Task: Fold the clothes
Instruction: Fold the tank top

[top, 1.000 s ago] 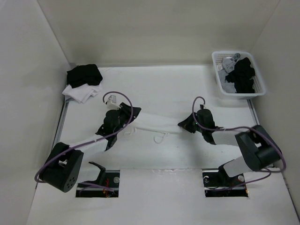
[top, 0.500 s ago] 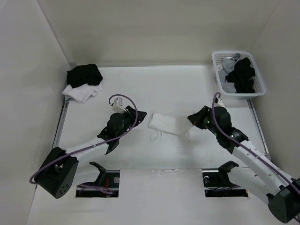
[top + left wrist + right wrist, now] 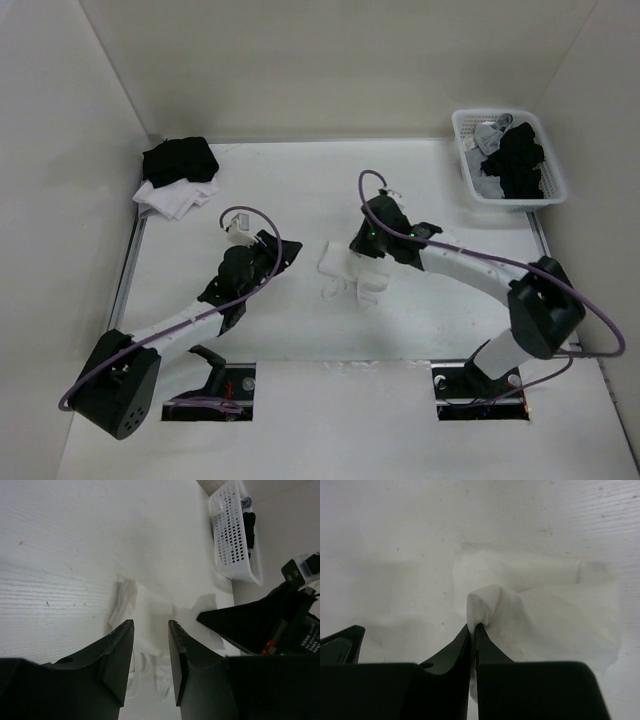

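White basket (image 3: 467, 163) — black-and-white folded stack (image 3: 178, 176)

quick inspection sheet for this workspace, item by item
surface: white table, no spills seen
job's things: white camisole bunched mid-table, straps trailing toward the near edge
clutter: black-and-white garment stack far left; white basket of dark clothes far right
grippers: left pincer open, empty, near the camisole; right pincer shut on a fold of it
cables: purple cables loop along both arms
surroundings: plain white walls

Basket (image 3: 467, 170) and garment pile (image 3: 178, 175) block only the table's (image 3: 330, 190) far corners.
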You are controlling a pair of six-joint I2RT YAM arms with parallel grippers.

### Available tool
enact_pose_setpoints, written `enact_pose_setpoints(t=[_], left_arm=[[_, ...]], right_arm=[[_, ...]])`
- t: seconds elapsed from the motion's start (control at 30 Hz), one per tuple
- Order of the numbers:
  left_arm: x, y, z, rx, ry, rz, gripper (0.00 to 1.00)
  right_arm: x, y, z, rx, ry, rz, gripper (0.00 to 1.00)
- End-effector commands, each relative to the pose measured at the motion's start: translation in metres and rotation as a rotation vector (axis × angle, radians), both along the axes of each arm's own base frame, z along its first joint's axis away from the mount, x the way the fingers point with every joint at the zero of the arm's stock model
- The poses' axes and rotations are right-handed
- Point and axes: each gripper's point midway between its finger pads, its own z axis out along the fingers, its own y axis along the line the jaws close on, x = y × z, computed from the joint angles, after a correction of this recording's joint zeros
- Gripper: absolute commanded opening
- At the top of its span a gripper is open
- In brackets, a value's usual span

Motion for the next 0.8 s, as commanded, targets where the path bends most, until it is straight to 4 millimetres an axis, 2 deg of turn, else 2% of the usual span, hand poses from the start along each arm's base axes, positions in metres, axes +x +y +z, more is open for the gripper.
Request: enact_pose_setpoints(t=[0.0,0.07,0.13,0.27,0.33,0.4,0.5,0.57,0.6,0.63,0.67,0.7,0.77], left_arm=[[-0.002,0.001,0.016,-0.03,-0.05,-0.019,0.32],[-0.001,0.003,0.017,-0.031,-0.056,-0.013,0.32],[-0.001,0.004,0.021,-0.037,-0.066,-0.012,0.32],[0.0,0.006,0.026,-0.041,-0.075,-0.005,0.32],[0.001,0.004,0.029,-0.036,-0.08,-0.01,0.33],[0.001,-0.002,0.03,-0.025,-0.075,-0.023,0.33],[0.001,-0.019,0.03,-0.011,-0.069,-0.054,0.34],[0.001,-0.034,0.023,0.019,-0.057,-0.083,0.35],[0.001,-0.042,0.018,0.041,-0.049,-0.102,0.36],[0.002,-0.048,0.012,0.064,-0.038,-0.117,0.36],[0.003,-0.051,0.006,0.085,-0.029,-0.124,0.37],[0.005,-0.051,0.001,0.099,-0.023,-0.123,0.37],[0.011,-0.053,-0.009,0.134,-0.007,-0.112,0.37]], right_arm=[[0.011,0.041,0.003,0.037,0.004,-0.004,0.06],[0.014,0.064,-0.005,0.058,0.025,0.015,0.06],[0.018,0.079,-0.014,0.074,0.042,0.012,0.12],[0.015,0.111,-0.016,0.163,0.06,0.046,0.39],[0.011,0.111,0.0,0.213,0.021,0.051,0.51],[0.004,0.104,0.023,0.272,-0.037,0.061,0.57],[-0.01,0.081,0.048,0.317,-0.117,0.07,0.58],[-0.011,0.059,0.053,0.305,-0.168,0.063,0.52],[-0.011,0.047,0.049,0.278,-0.188,0.064,0.42],[-0.008,0.03,0.04,0.238,-0.196,0.053,0.23],[-0.006,0.02,0.034,0.216,-0.192,0.048,0.11],[-0.003,0.009,0.026,0.185,-0.187,0.049,0.04],[0.005,-0.014,0.007,0.099,-0.171,0.032,0.03]])
